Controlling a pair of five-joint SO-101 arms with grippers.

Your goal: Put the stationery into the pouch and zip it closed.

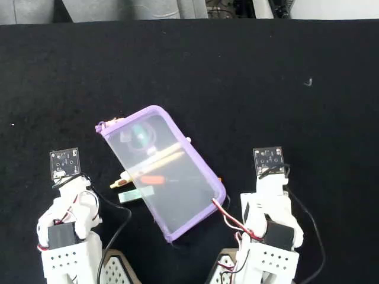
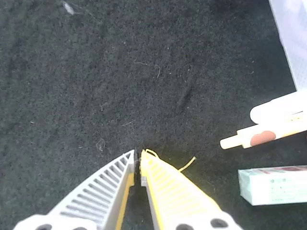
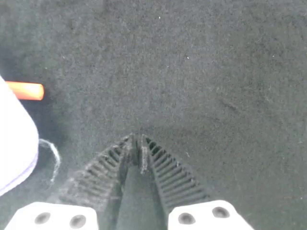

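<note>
A clear pouch with purple trim lies slanted in the middle of the black table. Pens show beneath or inside it, and I cannot tell which. Cream pen ends and a pale green eraser stick out at its left side; an orange tip shows at its right edge. The left gripper is shut and empty over bare cloth, with the pen ends and eraser off to one side. The right gripper is shut and empty, near the orange tip and the pouch corner.
Both arms sit folded back at the table's near edge, one left of the pouch and one right of it. Black cloth spreads wide beyond the pouch toward the far edge.
</note>
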